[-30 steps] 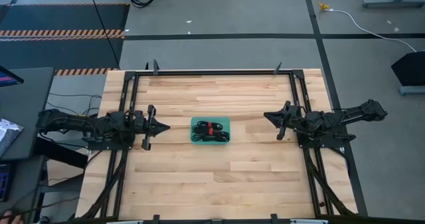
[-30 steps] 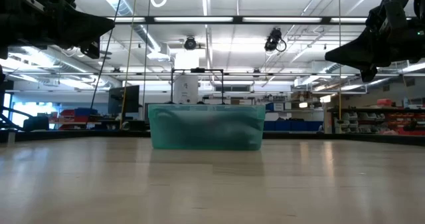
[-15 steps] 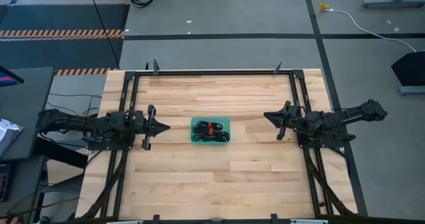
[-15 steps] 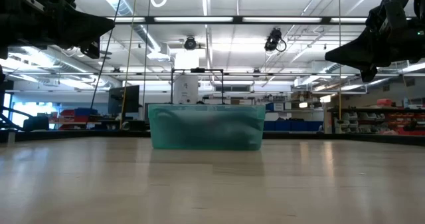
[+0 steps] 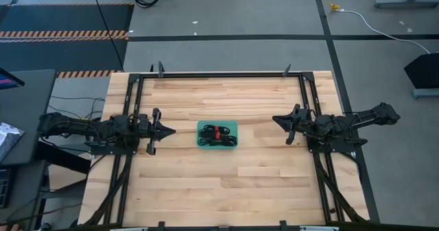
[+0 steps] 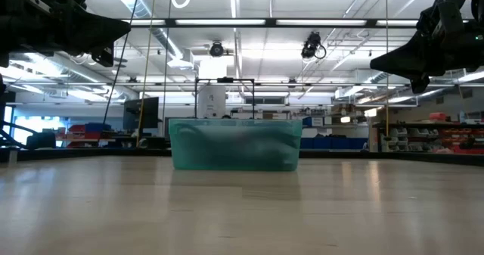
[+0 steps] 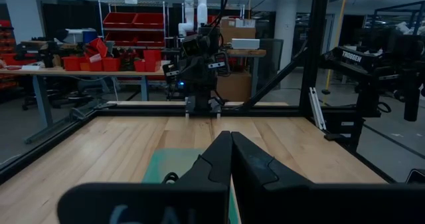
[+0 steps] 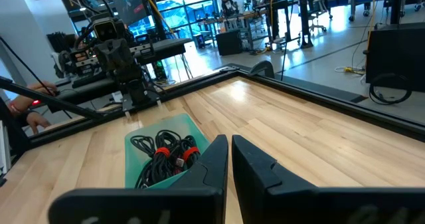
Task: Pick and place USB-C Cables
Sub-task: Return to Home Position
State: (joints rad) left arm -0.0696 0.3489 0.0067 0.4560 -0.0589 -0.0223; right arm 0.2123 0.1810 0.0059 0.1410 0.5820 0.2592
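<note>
The USB-C cables (image 5: 217, 135) lie as black coils with red ties inside the teal tray (image 5: 233, 125) at the table's middle; the right wrist view shows the cables (image 8: 166, 157) in the tray (image 8: 136, 147). In the low view the tray (image 6: 234, 144) stands on the tabletop. My left gripper (image 5: 171, 131) hovers shut left of the tray, pointing at it; its fingers (image 7: 230, 151) are together. My right gripper (image 5: 276, 120) hovers shut right of the tray, fingers (image 8: 229, 159) together. Both are raised above the table.
A black metal frame (image 5: 219, 74) runs round the table's edges. Bare wood lies on all sides of the tray. A long white cord (image 5: 374, 27) lies on the floor beyond the table's far right corner. A person's hand (image 8: 33, 117) shows beyond the table in the right wrist view.
</note>
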